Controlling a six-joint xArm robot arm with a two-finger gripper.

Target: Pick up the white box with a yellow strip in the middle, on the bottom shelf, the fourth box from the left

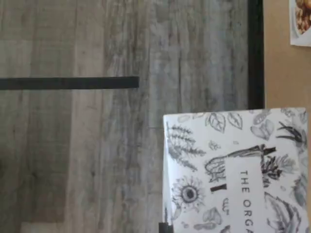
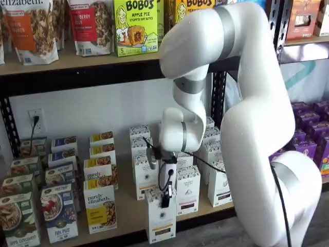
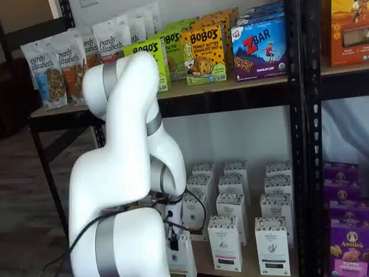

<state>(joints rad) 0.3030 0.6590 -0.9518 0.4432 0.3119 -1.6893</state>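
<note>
**Pincer clamping the white box at the shelf front**

The pincer (image 2: pixel 165 198) is gripping the top of the white box (image 2: pixel 161 218), fingers clenched on it. The box is held upright in the air just past the front edge of the bottom shelf (image 2: pixel 128 216), ahead of its row.

My white arm (image 3: pixel 124 173) fills the left foreground; behind my wrist a white box (image 3: pixel 183 254) hangs just past the bottom shelf's (image 3: pixel 199 262) front edge; my fingers are visible.
</note>
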